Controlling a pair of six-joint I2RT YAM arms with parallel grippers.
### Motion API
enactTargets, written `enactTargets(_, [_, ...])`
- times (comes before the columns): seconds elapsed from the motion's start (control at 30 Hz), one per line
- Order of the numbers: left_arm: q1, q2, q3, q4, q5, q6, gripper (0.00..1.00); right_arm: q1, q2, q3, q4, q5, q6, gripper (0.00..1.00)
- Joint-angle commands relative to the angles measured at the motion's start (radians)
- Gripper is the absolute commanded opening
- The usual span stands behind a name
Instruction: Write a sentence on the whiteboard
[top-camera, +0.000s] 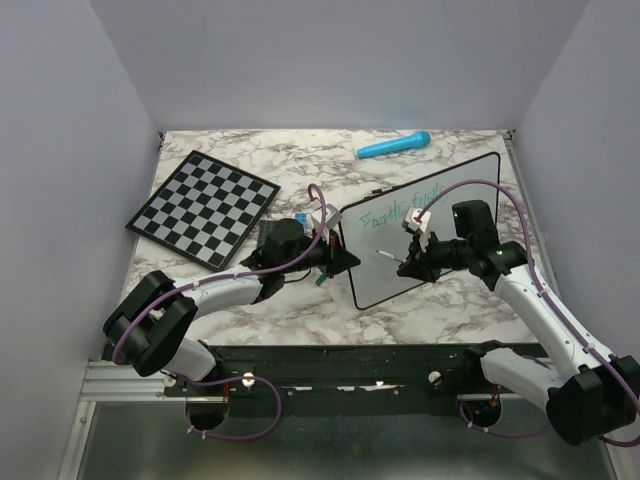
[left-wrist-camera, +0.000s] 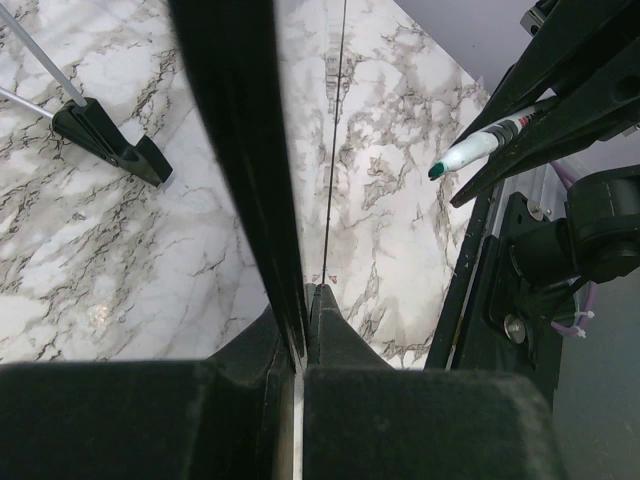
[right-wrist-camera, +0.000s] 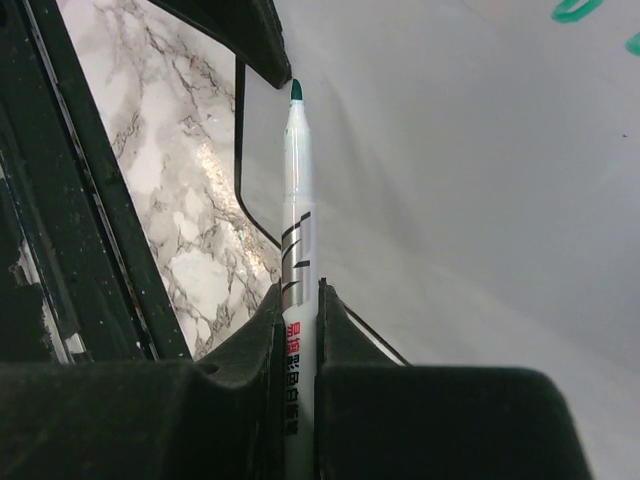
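While you look down from above, you see a table (top-camera: 290, 150) topped in white marble with grey veins, closed in on the left, the right and the far side by plain pale lilac-grey walls (top-camera: 330, 60). Along the near edge runs a ribbed metal rail (top-camera: 100, 380), to which the arm bases are fixed.

Your whiteboard (top-camera: 385, 280) sits right of the table's middle, skewed to the table edges, with its far right corner near the right wall. The sentence (top-camera: 405, 212) runs along its far part in thin teal strokes; you can read roughly "Faith fuel", and the right arm hides the rest. In the right wrist view a few teal strokes show at the top right corner.

Your left gripper (top-camera: 338, 258) has its fingers pressed together on the whiteboard's black frame at the left end; the left wrist view shows the frame edge-on, squeezed between the two pads. One small black foot (left-wrist-camera: 110, 140) stands on the marble to the left there.

Your right gripper (right-wrist-camera: 300, 300) pinches a white marker (right-wrist-camera: 298, 200) with a green tip, over the board's near left part. You cannot tell whether the tip touches the board.

A black-and-white chessboard (top-camera: 203, 208) lies at the far left, well apart from the whiteboard. A bright blue pen-shaped thing (top-camera: 393, 146) lies near the far wall, just beyond the board.
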Motion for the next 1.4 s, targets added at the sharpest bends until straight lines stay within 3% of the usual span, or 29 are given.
enactTargets(0.0, [-0.012,0.019,0.008,-0.066,-0.025,0.059,0.00,0.005,-0.010,0.001,-0.033,-0.034,-0.035,0.00])
enactTargets(0.13, [-0.012,0.017,0.005,-0.069,-0.030,0.061,0.00,0.005,-0.006,0.004,-0.003,0.040,0.002,0.01])
enactTargets(0.27, [-0.013,0.019,0.008,-0.068,-0.028,0.061,0.00,0.004,0.002,0.003,-0.014,-0.030,-0.006,0.00])
enactTargets(0.4, [-0.013,0.022,0.008,-0.068,-0.028,0.056,0.00,0.005,0.020,0.010,0.005,0.028,0.015,0.00])
enactTargets(0.53, [-0.015,0.019,0.010,-0.071,-0.028,0.056,0.00,0.011,0.034,0.009,0.003,-0.029,0.022,0.01])
enactTargets(1.37, [-0.021,0.025,0.014,-0.072,-0.038,0.064,0.00,0.030,0.068,0.019,0.049,0.094,0.074,0.01])
